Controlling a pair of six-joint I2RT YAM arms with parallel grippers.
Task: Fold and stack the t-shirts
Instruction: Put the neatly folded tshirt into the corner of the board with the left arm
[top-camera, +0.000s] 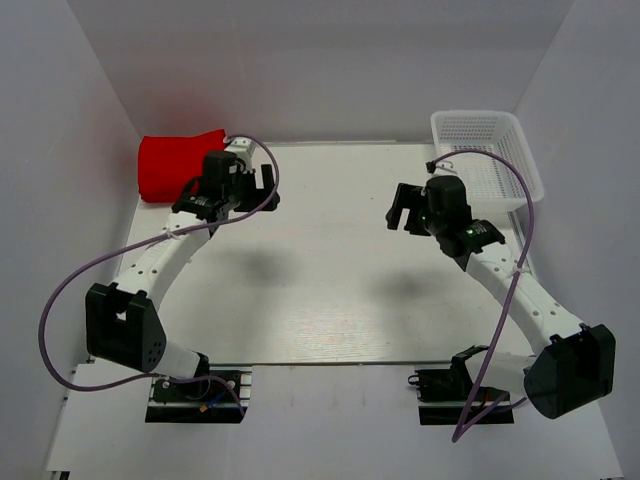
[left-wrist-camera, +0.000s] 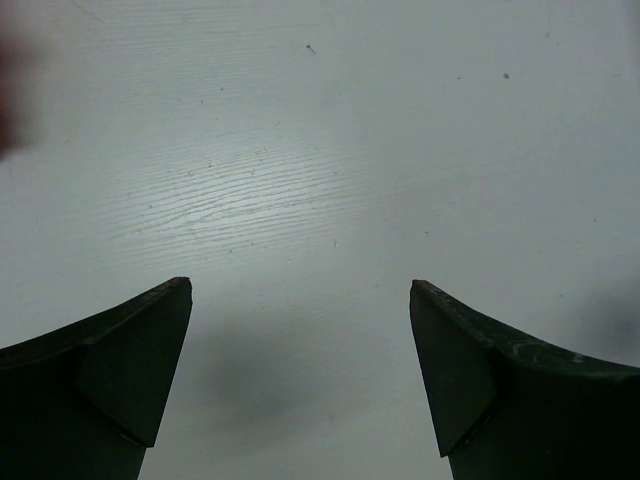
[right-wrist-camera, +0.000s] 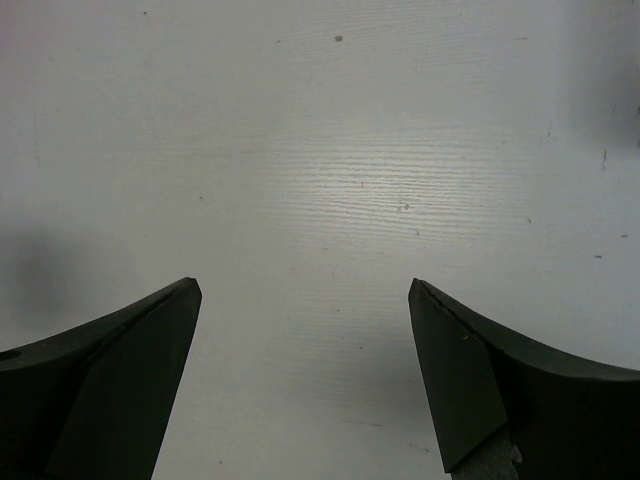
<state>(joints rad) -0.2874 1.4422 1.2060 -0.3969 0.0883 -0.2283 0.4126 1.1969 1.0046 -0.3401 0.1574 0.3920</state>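
A bright red pile of folded t-shirts (top-camera: 172, 166) lies in the table's back left corner. My left gripper (top-camera: 262, 186) hangs just right of it, apart from the cloth, jaws wide open. In the left wrist view both dark fingers (left-wrist-camera: 120, 370) frame bare table, and a red blur of t-shirt (left-wrist-camera: 6, 90) shows at the left edge. My right gripper (top-camera: 402, 207) hovers over the table's right half, also open. Its wrist view shows only white tabletop between the fingers (right-wrist-camera: 480, 380).
A white mesh basket (top-camera: 487, 150) stands at the back right corner, just behind the right arm. White walls close in the table on the left, back and right. Purple cables loop from both arms.
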